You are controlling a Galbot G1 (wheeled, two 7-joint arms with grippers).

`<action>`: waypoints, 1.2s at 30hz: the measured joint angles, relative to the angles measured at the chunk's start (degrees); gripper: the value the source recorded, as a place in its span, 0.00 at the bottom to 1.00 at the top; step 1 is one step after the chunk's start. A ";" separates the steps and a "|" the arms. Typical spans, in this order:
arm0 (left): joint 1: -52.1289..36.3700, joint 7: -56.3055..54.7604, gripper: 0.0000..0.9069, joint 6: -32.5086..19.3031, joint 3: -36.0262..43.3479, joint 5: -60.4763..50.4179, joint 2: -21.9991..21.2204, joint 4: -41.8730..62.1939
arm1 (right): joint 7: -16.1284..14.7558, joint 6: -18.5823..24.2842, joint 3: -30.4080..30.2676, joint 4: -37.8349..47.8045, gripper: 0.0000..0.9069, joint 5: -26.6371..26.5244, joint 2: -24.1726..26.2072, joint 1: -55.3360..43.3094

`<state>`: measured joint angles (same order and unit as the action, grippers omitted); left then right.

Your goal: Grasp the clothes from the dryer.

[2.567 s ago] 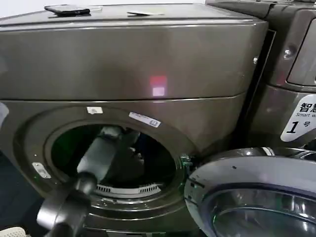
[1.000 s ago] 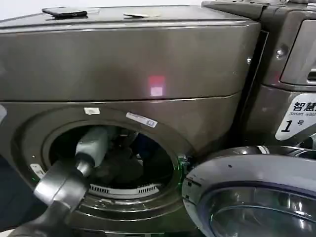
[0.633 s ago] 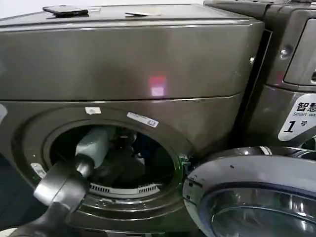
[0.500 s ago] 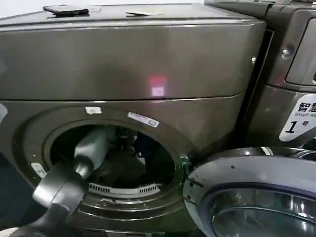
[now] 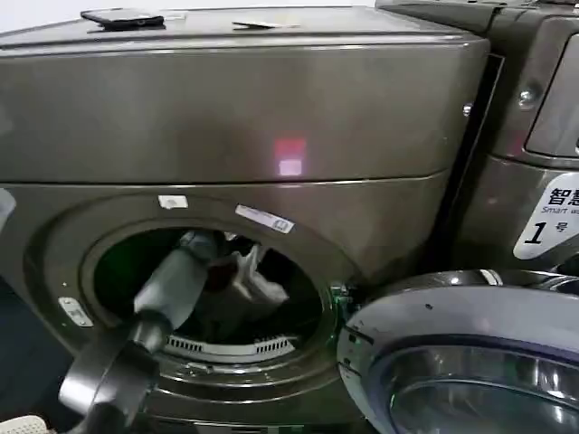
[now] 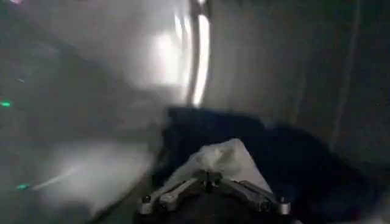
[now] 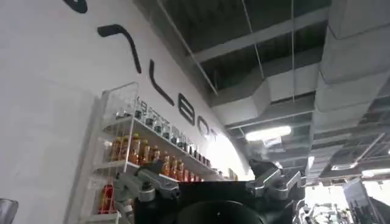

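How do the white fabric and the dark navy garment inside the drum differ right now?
The white fabric is pale and bunched up at the left pincer; the dark navy garment is dark and spread low behind it. In the head view the white fabric stands lifted in the porthole, while the navy one barely shows. Both sit inside the dryer.

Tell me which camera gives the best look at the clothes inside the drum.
The left wrist view: white fabric bunches right at the left claw, with the dark navy garment behind. The head view gives a partial glimpse of white cloth through the dryer porthole. The right wrist view faces a shelf and ceiling.
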<state>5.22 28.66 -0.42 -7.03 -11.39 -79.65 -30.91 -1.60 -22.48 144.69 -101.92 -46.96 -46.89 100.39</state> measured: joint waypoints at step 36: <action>17.12 -40.90 0.00 -15.58 -11.85 12.18 -6.76 -22.99 | -1.21 4.95 -0.08 0.58 1.00 0.34 0.53 0.21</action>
<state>22.34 -12.24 -16.00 -18.88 0.80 -86.41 -53.90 -2.82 -17.52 144.61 -101.34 -46.62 -46.36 100.59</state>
